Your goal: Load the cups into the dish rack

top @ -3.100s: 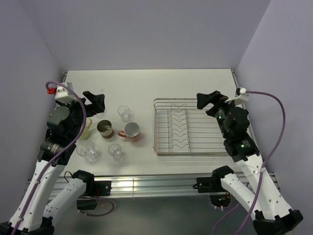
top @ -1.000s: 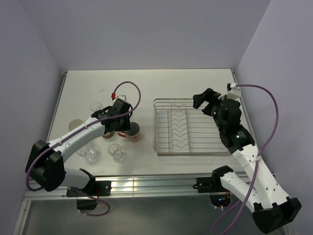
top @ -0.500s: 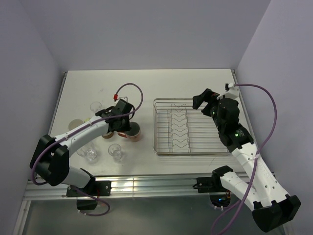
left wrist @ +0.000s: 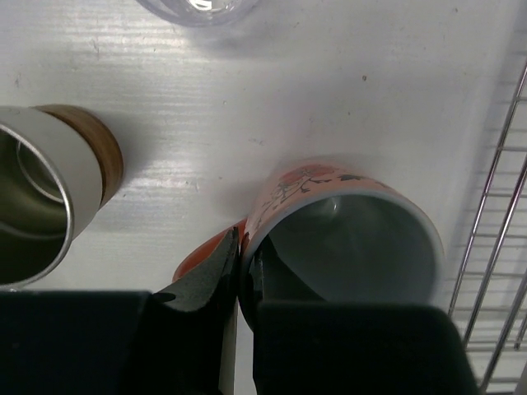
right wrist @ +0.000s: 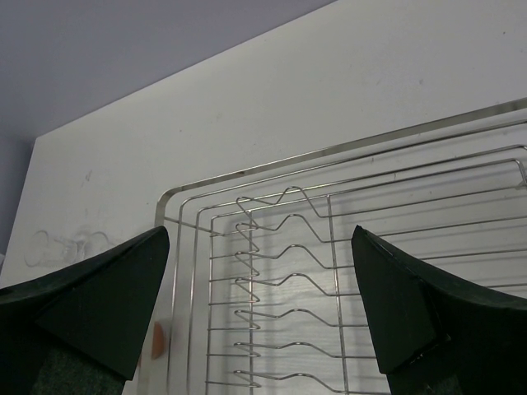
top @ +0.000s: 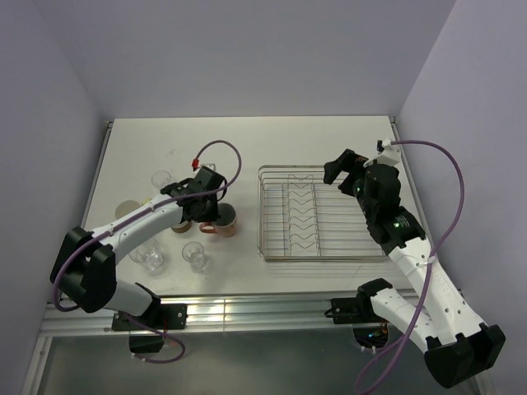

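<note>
Our left gripper (left wrist: 240, 251) pinches the rim of the pink mug (left wrist: 350, 243); our right gripper (right wrist: 259, 284) hangs wide open over the dish rack (top: 317, 218)

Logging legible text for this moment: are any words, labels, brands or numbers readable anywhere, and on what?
None can be read.
The pink mug bears a reddish painted pattern on its outer wall, with no legible letters.
The brown metallic cup, glass tumblers and dish rack show no markings.
</note>
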### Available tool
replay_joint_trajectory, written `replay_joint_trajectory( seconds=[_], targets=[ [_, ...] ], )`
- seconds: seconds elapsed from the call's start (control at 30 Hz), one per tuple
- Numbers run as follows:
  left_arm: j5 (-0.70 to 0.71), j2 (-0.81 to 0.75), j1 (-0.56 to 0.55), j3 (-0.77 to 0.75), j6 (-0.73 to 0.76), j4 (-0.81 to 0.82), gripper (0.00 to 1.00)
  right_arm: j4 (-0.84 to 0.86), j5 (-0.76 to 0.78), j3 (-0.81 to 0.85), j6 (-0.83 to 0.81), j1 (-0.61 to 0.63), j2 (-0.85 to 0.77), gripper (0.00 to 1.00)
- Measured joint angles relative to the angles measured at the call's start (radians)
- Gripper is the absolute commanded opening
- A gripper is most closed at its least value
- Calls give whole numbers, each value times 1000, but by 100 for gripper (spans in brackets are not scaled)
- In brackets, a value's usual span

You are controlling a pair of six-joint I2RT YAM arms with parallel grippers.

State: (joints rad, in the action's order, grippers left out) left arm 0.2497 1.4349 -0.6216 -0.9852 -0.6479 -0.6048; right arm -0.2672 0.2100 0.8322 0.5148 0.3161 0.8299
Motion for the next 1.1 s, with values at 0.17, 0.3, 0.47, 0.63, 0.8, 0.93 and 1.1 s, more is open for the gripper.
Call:
replay_joint_trajectory(
  seconds=[0.17, 0.3, 0.47, 0.63, 0.8, 0.93, 1.1],
  targets=[
    [-19, -48, 0, -89, 17, -105, 0, -3, 8, 0, -4, 0, 6, 99],
    [-35, -138, 0, -213, 42, -142, 0, -6, -2, 9, -6, 0, 8, 99],
    [-208, -245, 72, -331, 72, -77, 0, 18, -109, 60, 13, 0, 20, 99],
    [-528, -257, 200, -344, 35, 81, 0, 165, -314, 77, 64, 0, 29, 100],
    [-819, -201, 257, -322, -92, 290, 0, 425, -510, 37, 126, 10, 23, 100],
    [-990, -142, 266, -299, -241, 471, 0, 572, -612, 0, 146, 36, 25, 100],
    [-1102, -98, 266, -269, -393, 632, 0, 729, -694, -45, 150, 70, 26, 100]
  ],
)
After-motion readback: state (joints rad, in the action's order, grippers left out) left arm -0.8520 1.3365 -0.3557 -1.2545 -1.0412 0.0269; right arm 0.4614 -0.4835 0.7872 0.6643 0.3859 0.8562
